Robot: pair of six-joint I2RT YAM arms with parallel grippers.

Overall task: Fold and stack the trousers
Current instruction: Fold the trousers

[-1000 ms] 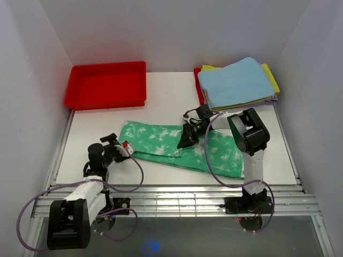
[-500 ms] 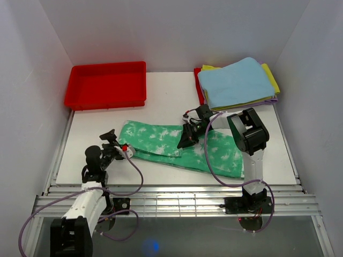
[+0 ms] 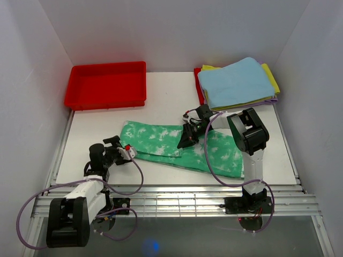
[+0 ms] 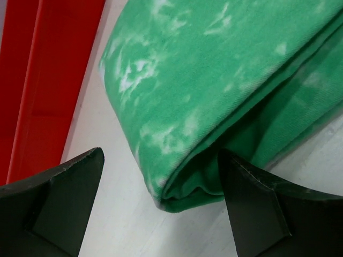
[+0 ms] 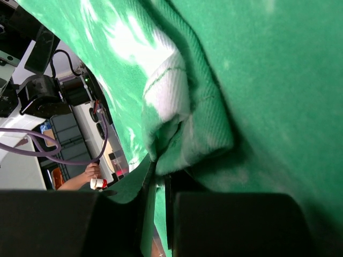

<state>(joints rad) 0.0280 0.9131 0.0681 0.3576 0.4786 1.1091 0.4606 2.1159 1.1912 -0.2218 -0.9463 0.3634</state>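
Note:
The trousers (image 3: pixel 161 140), green with white blotches, lie folded lengthwise across the middle of the table. My left gripper (image 3: pixel 125 152) sits low at their left end, open. In the left wrist view its fingers (image 4: pixel 64 203) stand wide on either side of the folded corner of the trousers (image 4: pixel 214 80), not touching the cloth. My right gripper (image 3: pixel 187 140) rests on the middle of the trousers. The right wrist view shows that gripper (image 5: pixel 159 176) shut on a bunched fold of the trousers (image 5: pixel 257 80).
A red tray (image 3: pixel 106 85) stands at the back left; its rim (image 4: pixel 48 80) shows beside the left fingers. A stack of cloths, light blue (image 3: pixel 238 81) over yellow (image 3: pixel 272 77), lies at the back right. White walls close in both sides.
My left gripper has dropped and shifted slightly right, closer to the trousers' left end. The right arm and the trousers have not moved.

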